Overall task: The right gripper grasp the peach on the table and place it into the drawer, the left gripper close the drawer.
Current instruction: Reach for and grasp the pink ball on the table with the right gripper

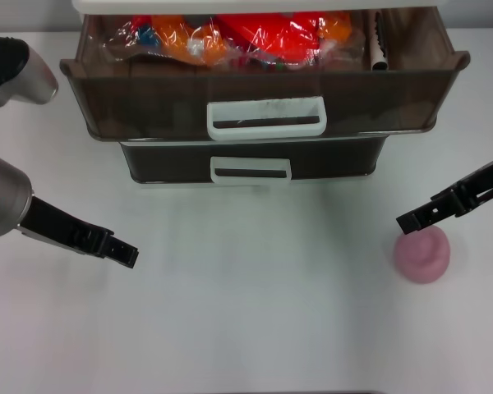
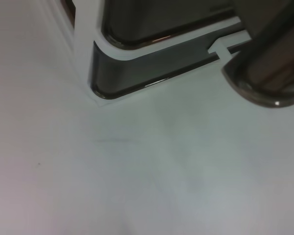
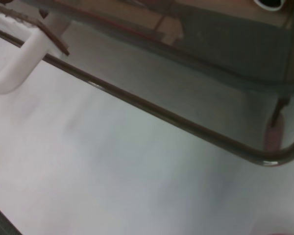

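Since it looks matte and light: peach (image 1: 424, 255) likely grips easily; take it across its wider sides.
Peach: on table (image 1: 255, 320), well front-right of drawer (image 1: 263, 78).
Right gripper (image 1: 412, 220): just above peach; jaw state cannot be told.
Left gripper (image 1: 123, 253): front-left of drawer; jaws unclear.

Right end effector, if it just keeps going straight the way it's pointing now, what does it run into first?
The right end effector points toward the robot's left over bare table. The peach sits just nearer the robot, off that line. The way looks free; its height above the table is unclear.
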